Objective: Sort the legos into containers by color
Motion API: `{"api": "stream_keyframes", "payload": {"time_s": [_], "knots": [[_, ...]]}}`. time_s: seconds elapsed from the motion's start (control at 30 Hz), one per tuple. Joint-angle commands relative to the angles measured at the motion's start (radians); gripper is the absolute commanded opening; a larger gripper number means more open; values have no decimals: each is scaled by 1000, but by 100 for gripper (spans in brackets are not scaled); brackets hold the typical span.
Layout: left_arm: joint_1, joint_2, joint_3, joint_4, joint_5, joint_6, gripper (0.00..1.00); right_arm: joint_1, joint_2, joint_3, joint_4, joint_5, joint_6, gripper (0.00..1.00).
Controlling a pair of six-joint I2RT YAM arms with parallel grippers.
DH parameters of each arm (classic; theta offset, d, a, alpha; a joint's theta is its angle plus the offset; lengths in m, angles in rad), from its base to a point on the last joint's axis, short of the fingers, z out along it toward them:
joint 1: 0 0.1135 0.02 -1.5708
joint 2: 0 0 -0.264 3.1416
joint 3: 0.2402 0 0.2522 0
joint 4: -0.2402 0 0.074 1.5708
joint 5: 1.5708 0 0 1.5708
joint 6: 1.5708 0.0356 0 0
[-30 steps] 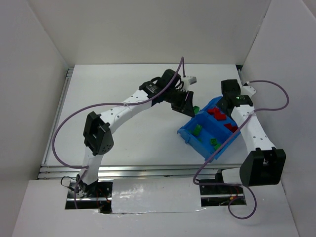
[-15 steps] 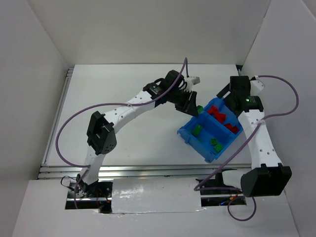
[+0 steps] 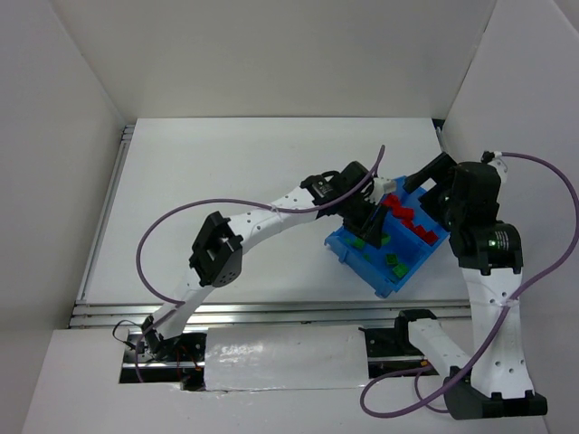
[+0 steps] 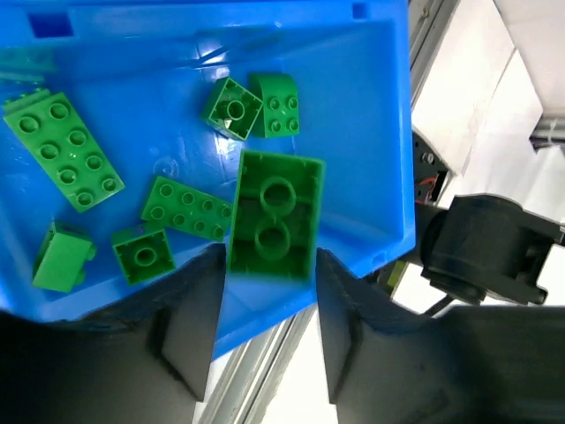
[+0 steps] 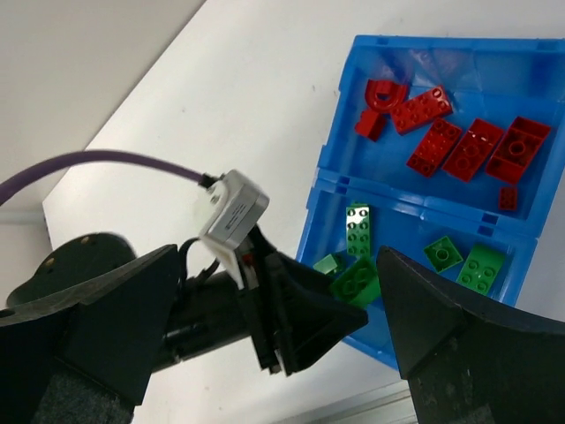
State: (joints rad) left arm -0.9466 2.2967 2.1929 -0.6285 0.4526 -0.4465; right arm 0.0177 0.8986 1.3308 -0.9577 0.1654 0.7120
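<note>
Your left gripper (image 4: 267,265) is letting go of a green brick (image 4: 275,216) over the blue bin (image 4: 362,132), above the compartment where loose green bricks (image 4: 185,210) lie. Red bricks (image 5: 441,141) lie in the neighbouring compartment. Your right gripper (image 5: 274,300) hangs above the bin, wide apart and empty.

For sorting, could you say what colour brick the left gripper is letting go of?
Green plastic brick, best in left wrist view.

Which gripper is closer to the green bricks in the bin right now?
Left. The left gripper hangs right over the green bricks, jaws letting go of a green brick. The right gripper is raised, past the bin's red side, jaws open.
</note>
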Motion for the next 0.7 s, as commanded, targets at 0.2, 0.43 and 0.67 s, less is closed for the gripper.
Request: {"api": "stream_keyframes", "payload": {"time_s": [0.2,0.43,0.67], "knots": [[-3,35,154,-26,-49,-12,100,27,-21,25,-24,-79,-42,100],[107,-301,-59,-2,-403,-34,100,80,-53,97,-4,-119,-201,100],[313,-653,-258,-164,-926,-57,100,159,-159,243,-133,-9,-287,100]]}}
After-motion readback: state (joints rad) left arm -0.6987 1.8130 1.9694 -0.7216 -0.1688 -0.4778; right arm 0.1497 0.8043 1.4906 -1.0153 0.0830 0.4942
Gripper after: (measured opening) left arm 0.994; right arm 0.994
